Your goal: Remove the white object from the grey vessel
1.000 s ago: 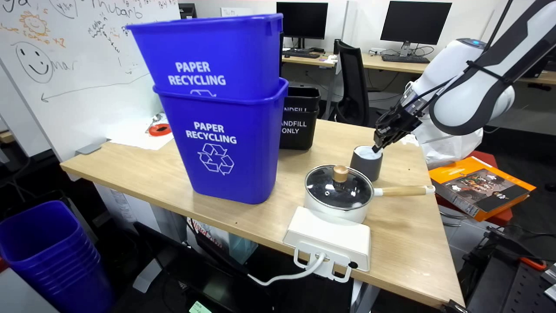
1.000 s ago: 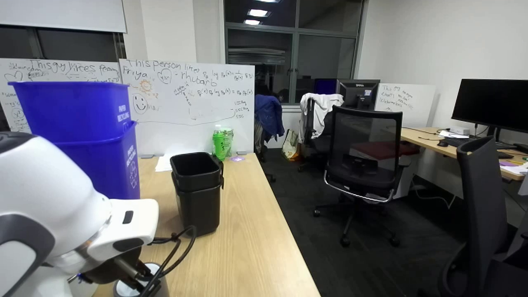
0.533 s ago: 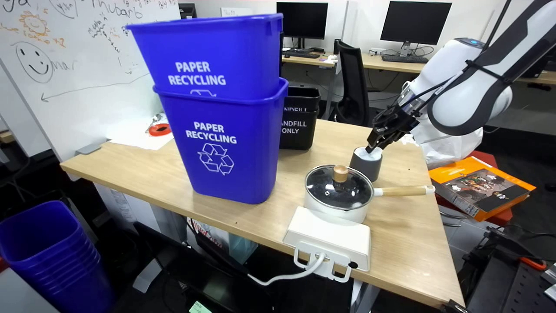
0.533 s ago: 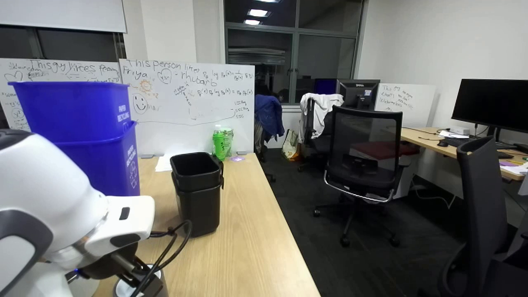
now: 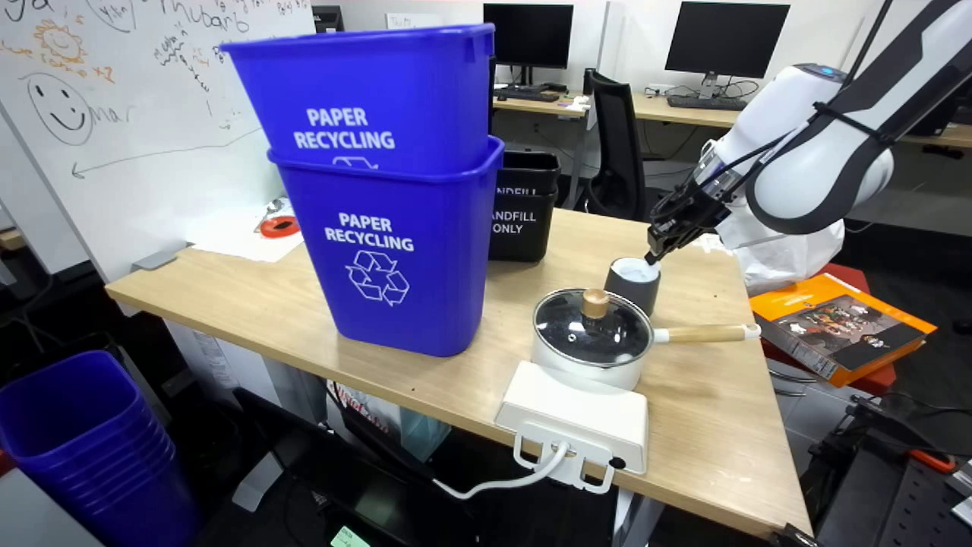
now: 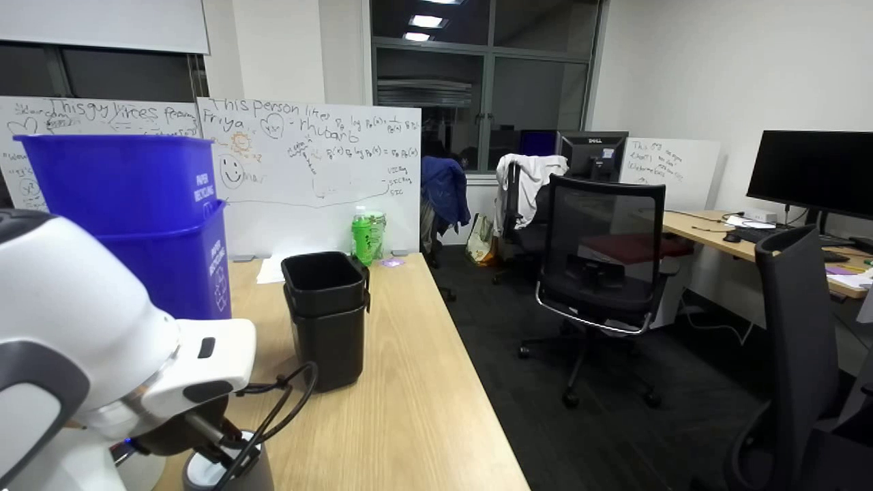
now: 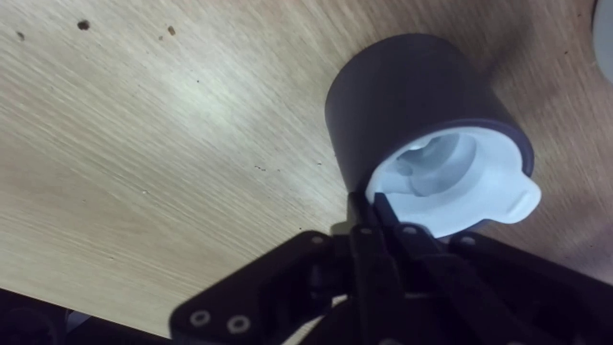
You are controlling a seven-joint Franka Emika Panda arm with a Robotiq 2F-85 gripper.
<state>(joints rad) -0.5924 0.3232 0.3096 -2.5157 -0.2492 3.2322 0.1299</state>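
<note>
The grey vessel (image 5: pixel 632 292) stands upright on the table behind the pot. It also shows in an exterior view (image 6: pixel 254 472) and in the wrist view (image 7: pixel 407 91). The white object (image 7: pixel 493 196) lines its inside and has a tab over the rim; it also shows in an exterior view (image 5: pixel 635 269). My gripper (image 7: pixel 368 199) has its fingers nearly together at the rim, one over the white inner side and one over the grey outer side. A sliver of white shows between the tips. I cannot tell whether the grey wall is pinched too.
A lidded white pot (image 5: pixel 592 334) stands close to the vessel, its wooden handle (image 5: pixel 706 333) reaching right. A white box (image 5: pixel 575 406) sits at the table edge. Stacked blue bins (image 5: pixel 410 251) and black bins (image 5: pixel 524 228) stand farther left. A white bag (image 5: pixel 790 258) lies behind the arm.
My gripper stayed at the rim, and its fingers have drawn together there. The vessel has shifted slightly left in the exterior views and still stands on the table.
</note>
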